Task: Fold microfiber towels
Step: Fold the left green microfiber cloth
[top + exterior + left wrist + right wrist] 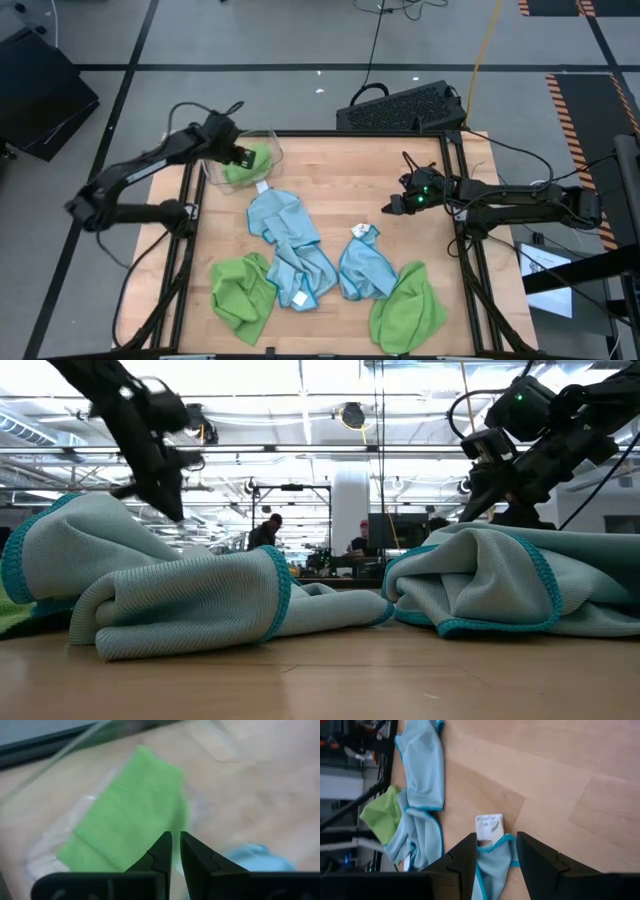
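Scene evenly, brightly lit from overhead; ceiling strip lights (300, 380) seen glaring in low view. Only soft, faint shadows cast on pale wooden tabletop (340, 180). Left wrist view blurred throughout: folded lime-green cloth (130, 815) smeared, edges indistinct. Right wrist view sharper. Low view foreground tabletop slightly soft.

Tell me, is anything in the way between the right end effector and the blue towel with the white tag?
Nothing visible blocks it. The right end effector hangs with its fingers apart over bare wood of the table, and the blue towel with its white tag lies right ahead of the fingers, uncovered.
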